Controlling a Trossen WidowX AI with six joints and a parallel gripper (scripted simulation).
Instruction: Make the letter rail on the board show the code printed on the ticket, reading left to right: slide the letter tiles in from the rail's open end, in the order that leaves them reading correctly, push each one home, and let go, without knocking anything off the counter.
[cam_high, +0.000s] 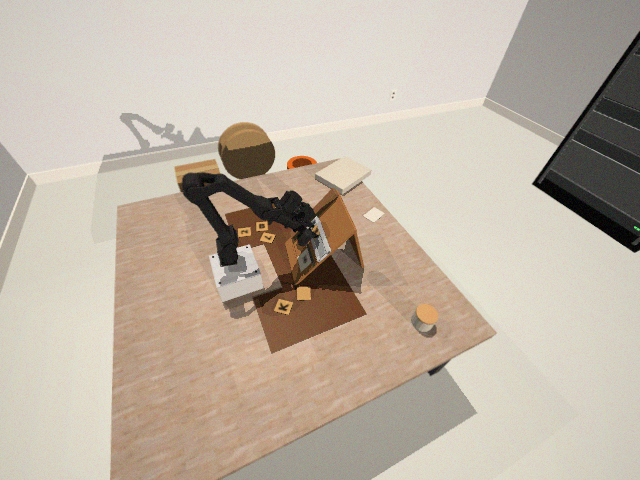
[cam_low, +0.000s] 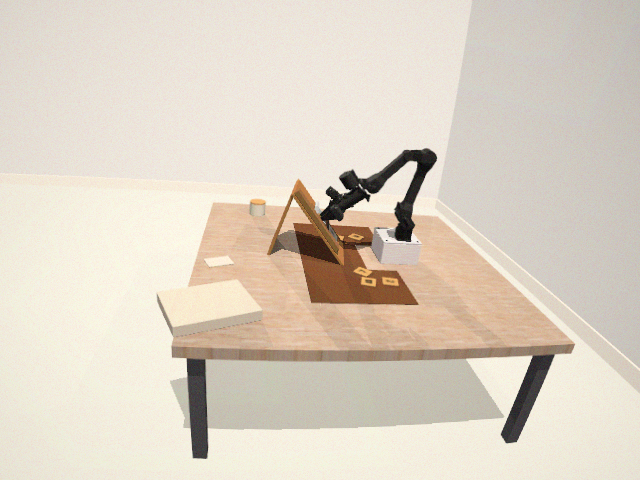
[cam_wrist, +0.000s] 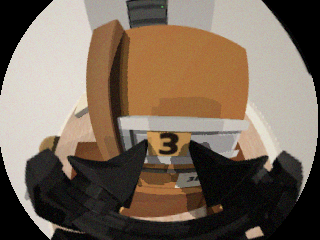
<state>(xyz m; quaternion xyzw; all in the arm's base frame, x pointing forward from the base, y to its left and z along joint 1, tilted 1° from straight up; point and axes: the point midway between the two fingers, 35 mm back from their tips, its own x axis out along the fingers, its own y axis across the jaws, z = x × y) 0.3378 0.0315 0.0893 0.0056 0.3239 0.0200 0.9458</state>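
Note:
My gripper (cam_high: 312, 230) (cam_wrist: 168, 143) is shut on the tile marked 3 (cam_wrist: 168, 137), in front of the pale letter rail (cam_high: 323, 246) (cam_wrist: 210, 123) on the sloping board (cam_high: 339, 222) (cam_wrist: 185, 70). The 3 reads upright in the wrist view, with rail showing on both sides; whether it is fully seated is unclear. The ticket (cam_high: 303, 259) (cam_wrist: 186, 180) is below the rail, partly hidden by a finger. A K tile (cam_high: 283, 306) and a tile with no readable mark (cam_high: 303, 293) lie on one side of the board; three tiles (cam_high: 244, 231) (cam_low: 368, 282) lie on the other.
The brown mat (cam_high: 320, 320) (cam_low: 330, 294) lies under the board and tiles. A lidded jar (cam_high: 424, 317) (cam_low: 257, 207), a pale card (cam_high: 373, 214) (cam_low: 219, 261) and a cream box (cam_high: 343, 173) (cam_low: 209, 304) stand or lie near the counter's edges.

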